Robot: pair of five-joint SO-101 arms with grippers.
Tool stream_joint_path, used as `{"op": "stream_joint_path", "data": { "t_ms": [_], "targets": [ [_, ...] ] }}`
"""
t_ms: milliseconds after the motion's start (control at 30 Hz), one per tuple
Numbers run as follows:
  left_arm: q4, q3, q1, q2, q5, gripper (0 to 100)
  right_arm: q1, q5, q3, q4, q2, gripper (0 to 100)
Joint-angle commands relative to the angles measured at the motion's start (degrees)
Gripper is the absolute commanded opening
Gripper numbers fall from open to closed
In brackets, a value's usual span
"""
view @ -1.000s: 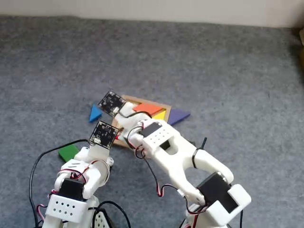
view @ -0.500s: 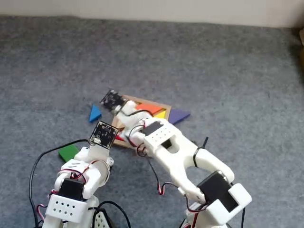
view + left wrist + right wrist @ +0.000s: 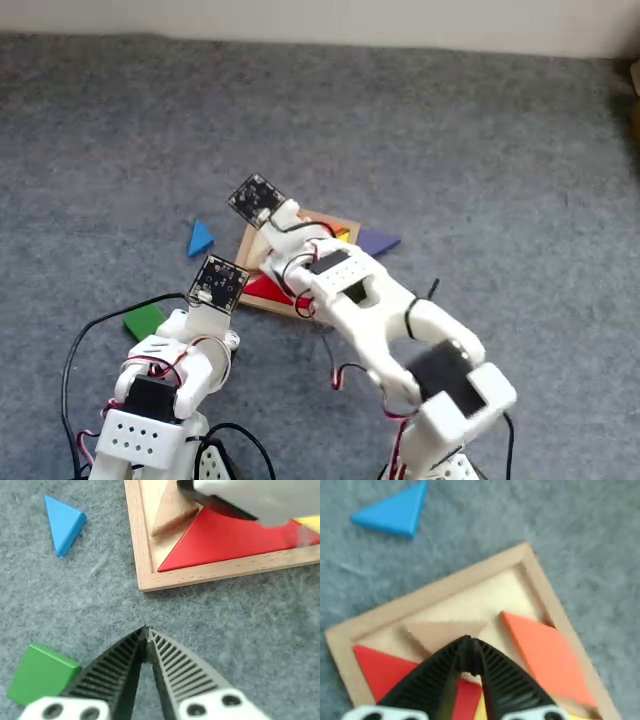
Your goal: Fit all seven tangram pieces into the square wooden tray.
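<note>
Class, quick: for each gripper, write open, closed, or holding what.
Left gripper: closed, holding nothing.
Right gripper: closed, holding nothing, over the wooden tray.

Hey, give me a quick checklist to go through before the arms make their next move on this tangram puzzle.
1. Left gripper free to grasp: ok, shut on nothing above the carpet.
2. Right gripper free to grasp: ok, shut on nothing over the tray.
3. All pieces in the tray: not ok; the blue triangle, green piece and purple piece lie on the carpet.
4. Room left in the tray: ok, bare floor shows beside the wooden triangle.
5. Wooden triangle seated flat: cannot tell.
</note>
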Motion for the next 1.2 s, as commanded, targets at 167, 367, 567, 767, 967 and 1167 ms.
{"op": "stream_joint_path", "data": {
  "t_ms": [167,367,567,767,967,1167],
  "targets": [
    [0.00,1.63,-0.22,-0.48,-0.44,1,-1.63,0.44,-6.29,-0.66,2.59,0.4],
    [0.00,1.63,-0.22,-0.48,-0.44,1,-2.15,0.53,-6.29,-0.66,2.42,0.4],
    [0.00,1.63,-0.22,-0.48,-0.44,1,1.19,0.53,-6.29,-0.57,-1.45,0.4],
    [0.00,1.63,-0.22,-0.48,-0.44,1,7.08,0.53,-6.73,-0.84,1.27,0.4],
    [0.00,1.63,-0.22,-0.48,-0.44,1,11.82,0.53,-9.45,-0.66,4.35,0.4],
    [0.00,1.63,-0.22,-0.48,-0.44,1,12.09,0.53,-6.64,-0.48,-4.44,0.4]
  ]
}}
